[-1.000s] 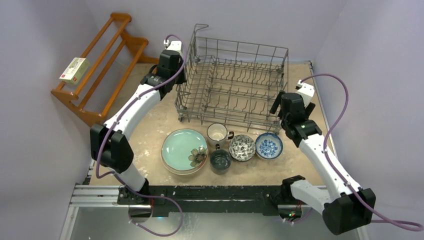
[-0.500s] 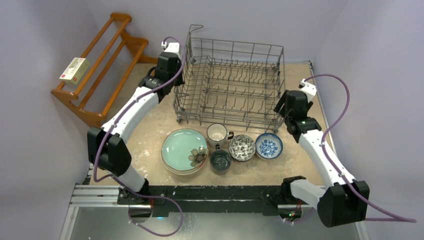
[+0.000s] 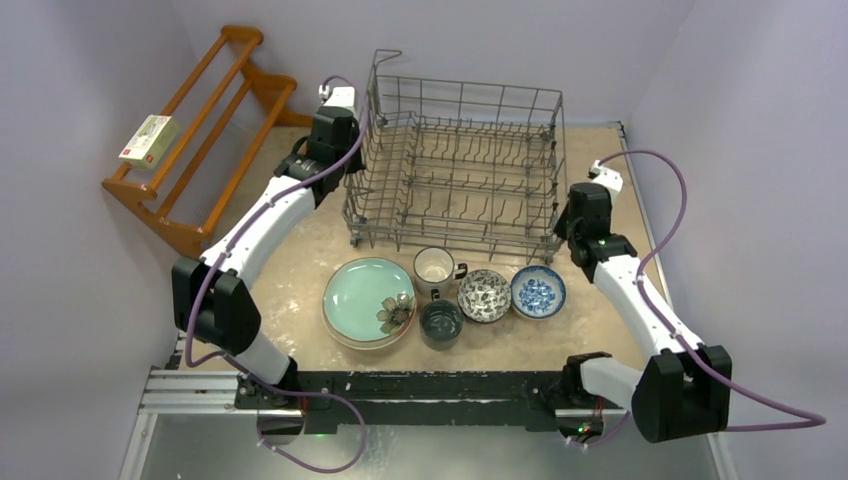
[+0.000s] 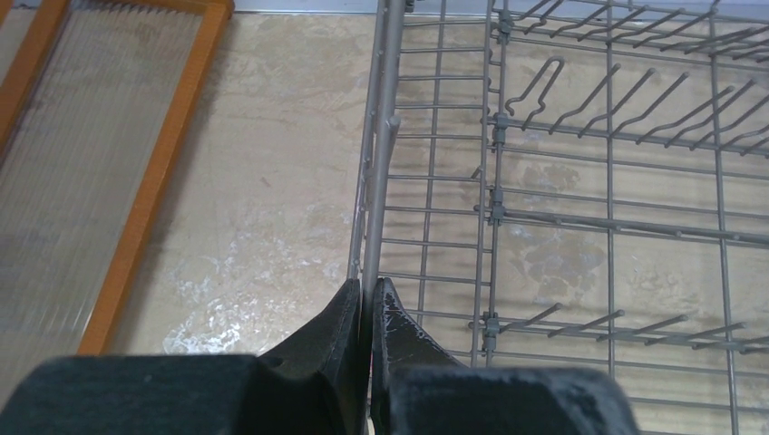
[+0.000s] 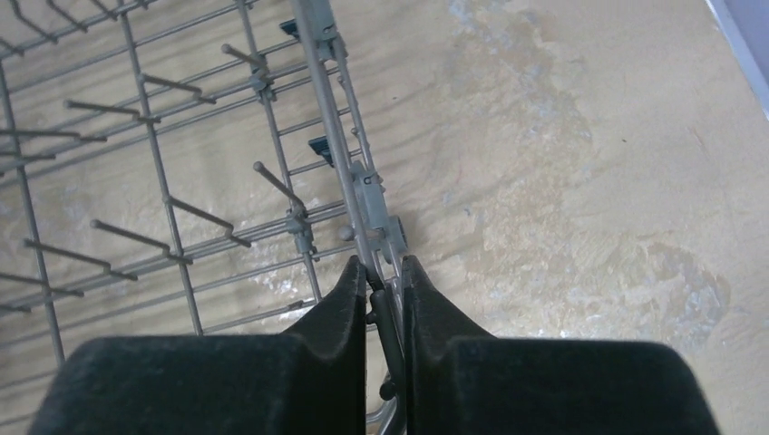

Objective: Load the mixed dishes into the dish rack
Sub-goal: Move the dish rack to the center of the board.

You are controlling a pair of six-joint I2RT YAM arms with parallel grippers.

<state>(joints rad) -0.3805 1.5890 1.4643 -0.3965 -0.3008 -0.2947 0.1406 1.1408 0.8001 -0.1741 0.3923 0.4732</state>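
Left gripper (image 4: 368,288) is pinched tight on an upright wire of the dish rack's (image 3: 455,165) left wall, fingers basically together with just the wire between them. Right gripper (image 5: 384,265) is doing the same on the rack's right rim near its front corner, fingers closed in on either side of the wire.

So my read is that both arms have hold of the rack itself and nothing's been loaded yet. The rack is empty, sitting toward the back of the surface (image 3: 300,250). All the dishes are lined up just in front of the rack: mint green plate (image 3: 368,300), white mug (image 3: 435,265), dark teal mug (image 3: 440,320), grey patterned bowl (image 3: 484,295) and blue patterned bowl (image 3: 538,291).

This looks like a get-the-rack-where-you-want-it step. Next move probably needs both arms moving together, or the wire frame twists or slips out of those thin pinches. After that, let go and head for a dish.

Pose-wise, the left arm is stretched long up the rack's left side, wrist looking down along the wall. The right arm reaches up to the rack's right side, wrist pointing down over the rim.
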